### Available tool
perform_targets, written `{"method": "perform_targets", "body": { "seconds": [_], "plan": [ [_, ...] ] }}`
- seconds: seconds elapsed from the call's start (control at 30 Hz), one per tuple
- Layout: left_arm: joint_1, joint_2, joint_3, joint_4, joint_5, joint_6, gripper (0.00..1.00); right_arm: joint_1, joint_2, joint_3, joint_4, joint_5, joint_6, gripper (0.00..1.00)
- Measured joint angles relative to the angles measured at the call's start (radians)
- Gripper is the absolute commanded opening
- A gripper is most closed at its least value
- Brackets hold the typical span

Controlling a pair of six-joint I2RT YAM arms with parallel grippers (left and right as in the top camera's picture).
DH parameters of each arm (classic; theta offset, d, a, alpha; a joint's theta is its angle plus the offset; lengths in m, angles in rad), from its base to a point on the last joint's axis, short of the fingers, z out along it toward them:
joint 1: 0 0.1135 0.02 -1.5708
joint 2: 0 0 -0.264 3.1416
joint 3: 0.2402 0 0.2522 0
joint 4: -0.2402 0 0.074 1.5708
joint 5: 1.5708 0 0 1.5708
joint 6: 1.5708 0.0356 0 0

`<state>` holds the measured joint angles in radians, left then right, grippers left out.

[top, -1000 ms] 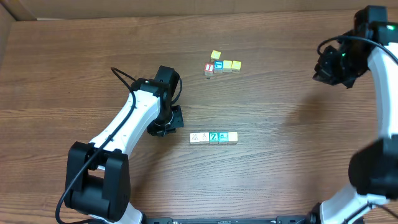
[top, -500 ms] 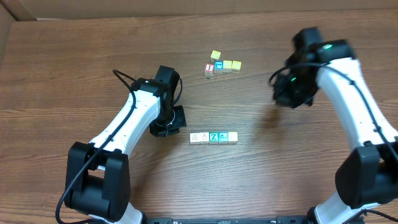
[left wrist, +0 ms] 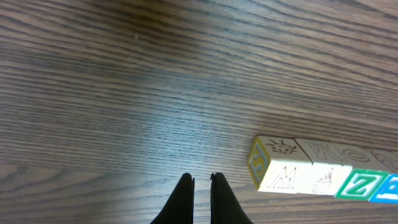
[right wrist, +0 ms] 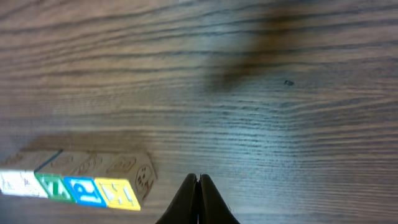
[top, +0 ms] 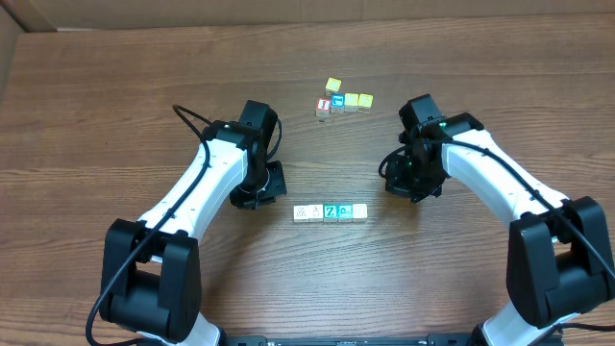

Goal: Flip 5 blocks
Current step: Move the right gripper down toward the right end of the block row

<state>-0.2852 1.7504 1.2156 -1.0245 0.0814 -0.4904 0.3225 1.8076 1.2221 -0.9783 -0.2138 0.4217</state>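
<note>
Left tool (left wrist: 200,180) and right tool (right wrist: 198,179), both clenched empty, flank the blocks (top: 330,211), seemingly hovering low.

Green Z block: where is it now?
Overhead, centre: green Z block sits mid-row, between a white block and the teal-blue block.

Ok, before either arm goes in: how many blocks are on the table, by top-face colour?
white blocks: 2
green Z block: 1
teal-blue block, in the near row: 1
pale yellow block, at the row's end: 1
blue block, in the far cluster: 1
brighter yellow blocks: 3
red-and-white block: 1
Total: 10
</note>
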Motion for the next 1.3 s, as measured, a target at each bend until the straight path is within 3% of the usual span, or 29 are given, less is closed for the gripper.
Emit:
{"method": "perform_targets", "body": {
  "seconds": [0.57,1.3],
  "plan": [
    [0.000,0.000,-0.025,0.006,-0.003,-0.004,0.04,0.001,0.000,-0.022,0.008,-0.012,0.256,0.04],
    [-0.003,0.000,-0.097,0.098,0.005,-0.048,0.04,0.111,0.000,-0.058,0.082,0.101,0.354,0.04]
  ]
}}
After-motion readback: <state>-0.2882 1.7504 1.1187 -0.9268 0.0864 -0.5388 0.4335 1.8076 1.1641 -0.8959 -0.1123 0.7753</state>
